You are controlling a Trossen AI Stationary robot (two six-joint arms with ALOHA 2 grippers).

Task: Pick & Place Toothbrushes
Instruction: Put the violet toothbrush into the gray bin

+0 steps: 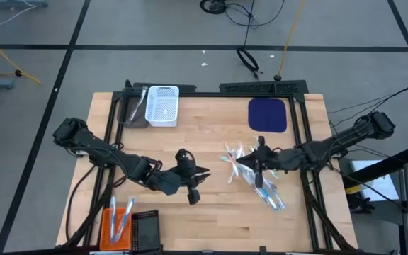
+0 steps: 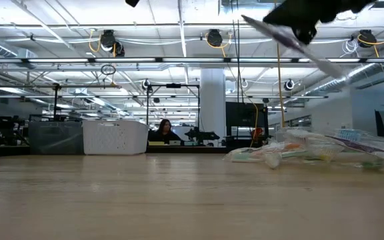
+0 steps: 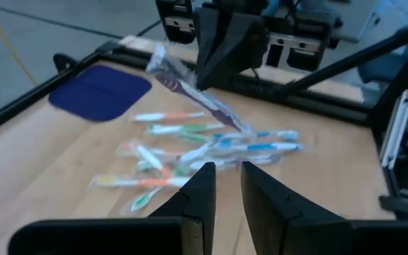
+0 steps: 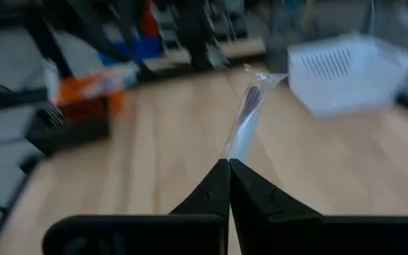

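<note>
Above the desk (image 1: 211, 219), the right tool (image 4: 229, 164) pinches one wrapped toothbrush (image 4: 245, 120) lifted off the pile (image 1: 257, 177), likely to carry away, while the left tool (image 3: 225, 177) waits slightly apart, holding nothing.

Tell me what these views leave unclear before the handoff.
- Wrapped toothbrush in the right tool: motion blur hides its fine detail in both wrist views.
- Toothbrush pile: count unclear; overlapping wrappers, right arm above it in the high view.
- Orange basket: cut by the high view's bottom edge.
</note>
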